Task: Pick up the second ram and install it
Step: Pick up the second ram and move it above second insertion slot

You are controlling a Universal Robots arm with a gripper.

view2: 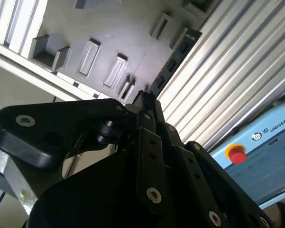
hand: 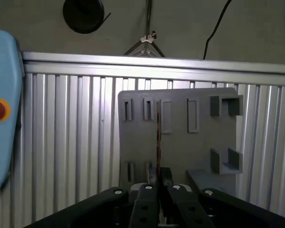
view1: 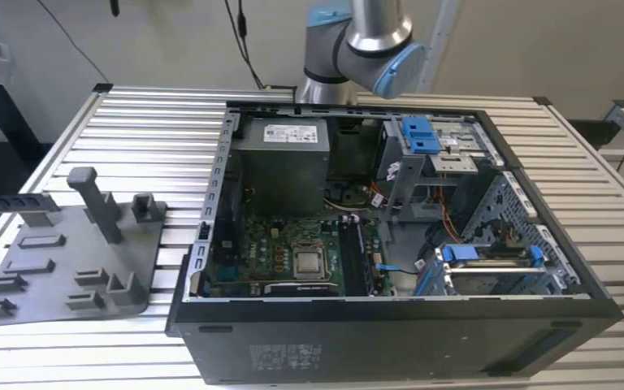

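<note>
In the first wrist view, the second ram is a thin dark stick seen edge-on. It runs straight out from between my fingertips. My gripper is shut on its near end, high over the grey holder tray. In the second wrist view the same dark strip reaches out from the closed gripper along the tray's edge. In the exterior view the open computer case lies on the table, its long black memory slots beside the processor. The arm's base and shoulder are behind the case.
The grey tray with its upright post lies on the slatted table at the exterior view's left of the case. A pale blue control pendant with a red button rests on the table near the tray. Drive cages fill the case's right side.
</note>
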